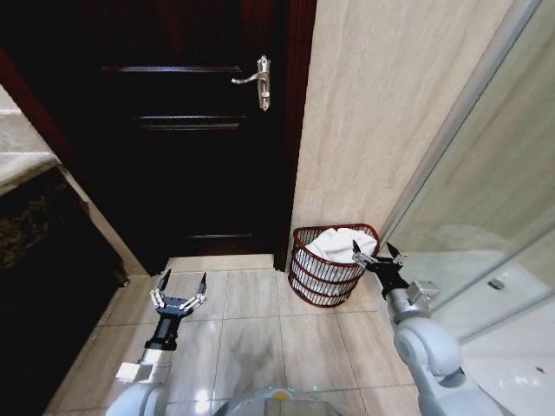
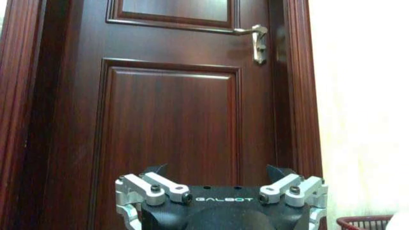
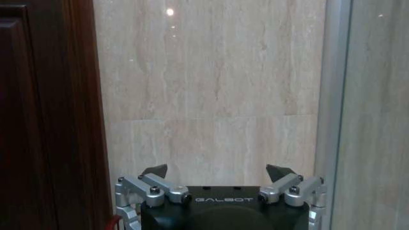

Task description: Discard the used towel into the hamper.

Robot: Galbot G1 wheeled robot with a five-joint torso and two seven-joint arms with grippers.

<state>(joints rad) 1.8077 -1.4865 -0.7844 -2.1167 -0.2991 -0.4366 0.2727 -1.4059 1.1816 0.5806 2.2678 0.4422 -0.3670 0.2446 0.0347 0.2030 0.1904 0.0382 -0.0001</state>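
The right gripper [image 1: 377, 253] hung with its fingers spread and empty just beside the near right rim of the hamper [image 1: 314, 279], which stood on the tiled floor [image 1: 251, 334] against the wall, the white towel [image 1: 340, 243] lying bunched inside it. The left gripper [image 1: 179, 287], also spread and empty, hovered well apart before the dark door [image 1: 195, 130], so the right arm was much the nearer. The task looked all but finished.

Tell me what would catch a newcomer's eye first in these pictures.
A white towel fills the reddish wire hamper standing on the floor tiles against the beige wall, beside the dark wooden door. The right claw hangs open at the hamper's rim; the left claw is open above the tiles.
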